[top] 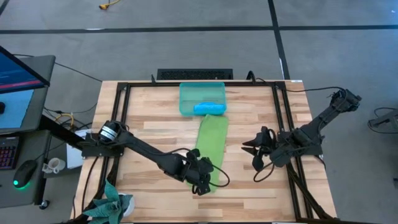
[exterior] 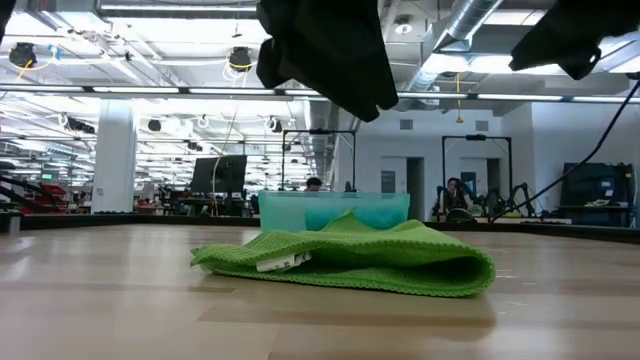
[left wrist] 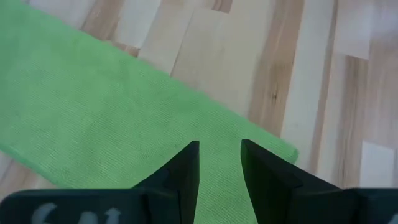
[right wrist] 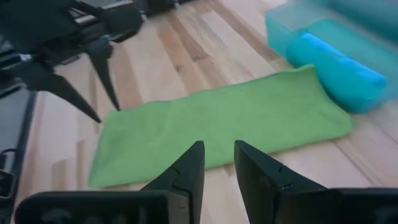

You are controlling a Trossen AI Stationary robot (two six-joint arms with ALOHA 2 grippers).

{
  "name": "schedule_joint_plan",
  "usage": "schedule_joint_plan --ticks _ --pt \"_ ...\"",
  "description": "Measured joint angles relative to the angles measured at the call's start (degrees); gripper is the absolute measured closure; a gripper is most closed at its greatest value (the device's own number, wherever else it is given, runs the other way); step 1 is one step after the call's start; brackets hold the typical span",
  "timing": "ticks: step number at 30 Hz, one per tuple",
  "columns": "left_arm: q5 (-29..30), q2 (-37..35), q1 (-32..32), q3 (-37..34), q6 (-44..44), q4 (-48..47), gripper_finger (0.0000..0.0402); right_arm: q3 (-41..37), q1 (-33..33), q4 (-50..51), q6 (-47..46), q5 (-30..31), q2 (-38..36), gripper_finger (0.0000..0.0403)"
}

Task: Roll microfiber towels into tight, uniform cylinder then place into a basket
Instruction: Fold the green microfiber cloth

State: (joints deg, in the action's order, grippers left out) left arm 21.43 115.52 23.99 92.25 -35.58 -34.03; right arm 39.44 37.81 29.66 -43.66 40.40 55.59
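Note:
The lime green towel [top: 211,149] lies flat on the wooden table as a long folded strip, its far end by the basket [top: 186,93]. The low view shows its near end as a soft fold [exterior: 440,270] with a white label. The blue towel [top: 208,109], rolled up, lies in the teal basket along its near wall. My left gripper [left wrist: 219,155] hovers open above the strip's near end [left wrist: 267,149], clear of the cloth. My right gripper [right wrist: 217,162] stands open to the right of the strip, above the table, nothing between its fingers.
Black frame rails [top: 283,124] run along the table's sides and far edge. A pile of crumpled teal cloth sits at the near left corner. Bare wood lies on both sides of the strip [top: 155,118].

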Motion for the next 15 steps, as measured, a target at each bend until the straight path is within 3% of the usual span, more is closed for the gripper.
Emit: schedule_joint_plan --ticks 5,9,15 --pt "0.0 0.0 -0.4 0.0 0.5 -0.2 0.0292 0.0 1.5 -5.4 2.1 0.1 3.5 0.0291" --pt "0.4 -0.3 -0.5 0.0 0.5 -1.7 0.0292 0.0 4.0 -9.7 2.8 0.0 11.8 0.0291" --pt "1.6 -0.4 -0.4 0.0 -0.5 -4.7 0.0292 0.0 2.4 -26.1 16.8 -0.1 22.2 0.0291"
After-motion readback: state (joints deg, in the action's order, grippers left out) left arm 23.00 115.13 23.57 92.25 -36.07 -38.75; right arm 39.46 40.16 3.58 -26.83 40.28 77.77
